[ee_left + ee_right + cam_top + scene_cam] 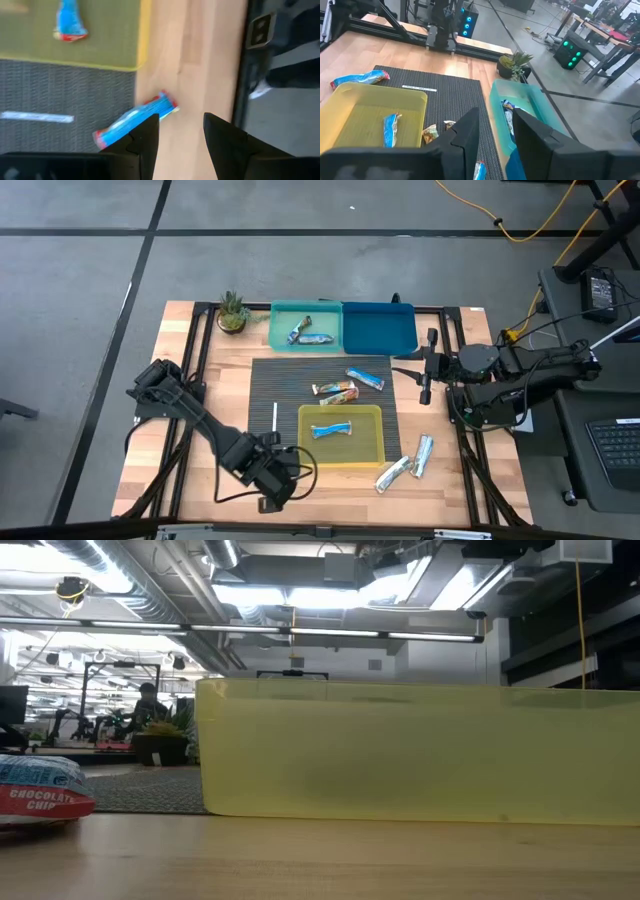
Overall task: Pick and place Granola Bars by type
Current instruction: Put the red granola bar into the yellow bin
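Granola Bars lie sorted and loose. Two sit in the green tray [305, 328], and one blue bar [333, 430] lies in the yellow tray [372, 442]. A blue bar [365, 379] and two orange-brown ones [337, 392] lie on the dark mat. Two silver ones [408, 463] rest on the wood. Another blue bar [135, 120] lies flat on the mat's edge, just left of the yellow tray. My left gripper [182, 120] hangs open above it, pointing down, with nothing between its fingers. My right gripper [496, 115] waits open at the table's right side.
The blue tray [378, 328] stands at the far right of the tray row. A potted plant [232, 312] stands at the far left corner. A thin white stick [274, 418] lies on the mat, left of the yellow tray. The table's black frame rail [257, 60] runs close by my left gripper.
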You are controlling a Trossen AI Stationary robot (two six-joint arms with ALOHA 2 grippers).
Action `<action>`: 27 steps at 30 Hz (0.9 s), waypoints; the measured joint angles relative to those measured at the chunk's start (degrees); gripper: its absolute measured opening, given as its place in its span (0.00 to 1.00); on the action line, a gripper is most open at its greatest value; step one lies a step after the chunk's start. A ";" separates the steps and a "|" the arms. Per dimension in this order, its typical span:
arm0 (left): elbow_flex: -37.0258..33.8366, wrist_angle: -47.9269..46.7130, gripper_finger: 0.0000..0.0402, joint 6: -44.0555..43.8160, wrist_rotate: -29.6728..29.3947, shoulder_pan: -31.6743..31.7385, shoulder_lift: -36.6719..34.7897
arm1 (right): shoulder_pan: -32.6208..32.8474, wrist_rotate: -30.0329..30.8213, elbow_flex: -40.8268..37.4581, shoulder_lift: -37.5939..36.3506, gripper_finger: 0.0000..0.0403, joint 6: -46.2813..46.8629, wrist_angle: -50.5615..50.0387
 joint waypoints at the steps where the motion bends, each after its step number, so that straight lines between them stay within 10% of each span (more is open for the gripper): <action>1: 0.00 -0.96 0.37 0.34 -0.97 -0.51 0.08 | -0.01 0.00 0.00 0.00 0.30 0.02 0.00; 27: -21.05 17.22 0.57 23.31 1.29 0.24 0.68 | 0.02 0.07 0.00 0.00 0.30 5.29 -0.88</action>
